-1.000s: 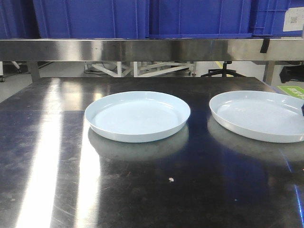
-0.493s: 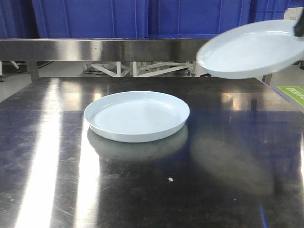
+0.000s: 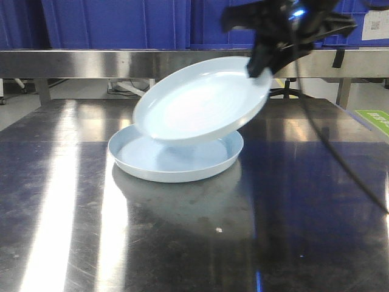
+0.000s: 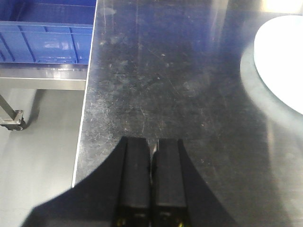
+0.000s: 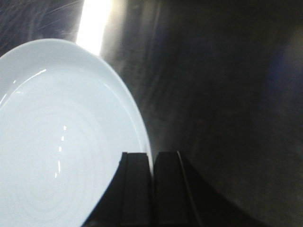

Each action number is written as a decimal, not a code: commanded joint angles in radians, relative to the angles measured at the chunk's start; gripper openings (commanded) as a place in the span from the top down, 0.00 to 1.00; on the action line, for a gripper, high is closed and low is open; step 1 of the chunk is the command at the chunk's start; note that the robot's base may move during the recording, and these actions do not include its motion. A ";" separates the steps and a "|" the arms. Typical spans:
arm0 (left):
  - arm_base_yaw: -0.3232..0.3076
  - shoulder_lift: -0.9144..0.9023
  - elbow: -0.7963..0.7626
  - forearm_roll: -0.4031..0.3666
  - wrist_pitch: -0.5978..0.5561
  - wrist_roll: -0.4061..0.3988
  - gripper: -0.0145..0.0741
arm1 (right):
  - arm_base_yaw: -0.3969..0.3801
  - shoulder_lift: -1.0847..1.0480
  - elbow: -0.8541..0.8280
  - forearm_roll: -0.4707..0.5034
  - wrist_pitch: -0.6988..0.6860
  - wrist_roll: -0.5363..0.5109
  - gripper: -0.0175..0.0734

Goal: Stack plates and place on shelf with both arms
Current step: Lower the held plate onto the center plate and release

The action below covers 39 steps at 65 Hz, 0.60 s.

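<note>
We identify the dark steel tabletop as the surface under the resting plate, which lies flat on it. Behind and above the resting plate runs the stainless shelf, carrying blue crates. The tilted plate hangs directly over the resting plate, with its left edge low inside the resting plate's rim and its right edge raised. We cannot tell whether the two plates touch. Above and to the right of the resting plate, the right gripper is clamped on the raised rim of the tilted plate. In the right wrist view, that rim runs into the narrow slit between its fingers. The left gripper hangs over bare tabletop, clear of the resting plate, with its fingers pressed together on nothing. A black cable trails down to the right of the resting plate.
</note>
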<state>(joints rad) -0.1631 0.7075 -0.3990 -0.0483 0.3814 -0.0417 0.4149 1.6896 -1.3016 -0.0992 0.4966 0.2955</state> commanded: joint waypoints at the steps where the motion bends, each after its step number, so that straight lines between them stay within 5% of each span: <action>1: 0.001 -0.003 -0.027 -0.005 -0.068 -0.009 0.74 | 0.023 -0.003 -0.064 -0.009 -0.073 -0.002 0.78; 8: 0.001 -0.003 -0.027 -0.005 -0.068 -0.009 0.74 | 0.036 0.041 -0.087 -0.009 -0.068 -0.002 0.70; 22: 0.001 -0.003 -0.027 -0.005 -0.068 -0.009 0.74 | 0.051 0.093 -0.088 -0.010 -0.056 -0.003 0.29; 39: 0.001 -0.003 -0.027 -0.005 -0.068 -0.009 0.74 | 0.066 0.161 -0.088 -0.010 -0.019 -0.003 0.28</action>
<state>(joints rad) -0.1631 0.7075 -0.3990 -0.0483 0.3814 -0.0417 0.4768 1.8842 -1.3565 -0.0992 0.5072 0.2955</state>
